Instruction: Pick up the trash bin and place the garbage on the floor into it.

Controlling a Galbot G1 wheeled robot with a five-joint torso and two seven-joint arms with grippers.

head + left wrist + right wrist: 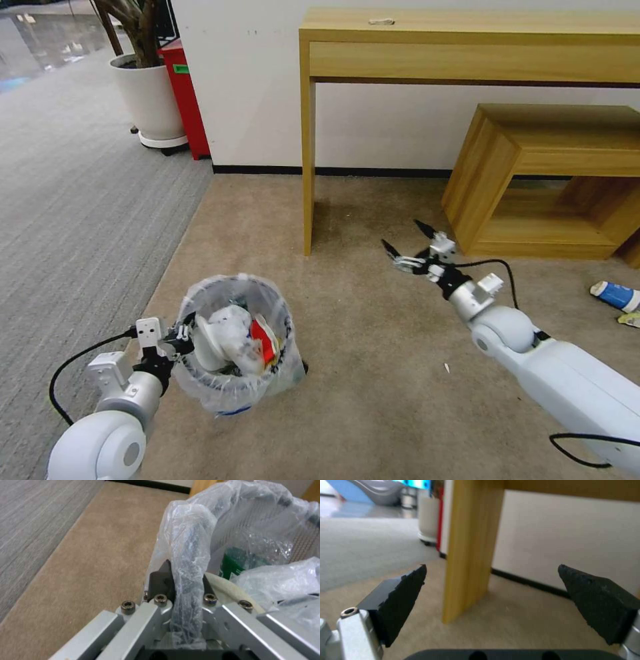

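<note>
Carpeted floor: left tool (181,335) clamps trash bin (235,347) rim; right tool (412,248) wide, empty; blue-white cup (615,295) at three o'clock awaits collection.

1. Your trash bin (237,347) is at near left, a small round black mesh bin in a wrinkly clear liner, held off the tan carpet by its rim.
2. Inside it you see white items, a red-and-white packet (262,339) and a green-labelled bottle (235,562).
3. A blue-and-white cup (615,295) lies on its side at far right.
</note>
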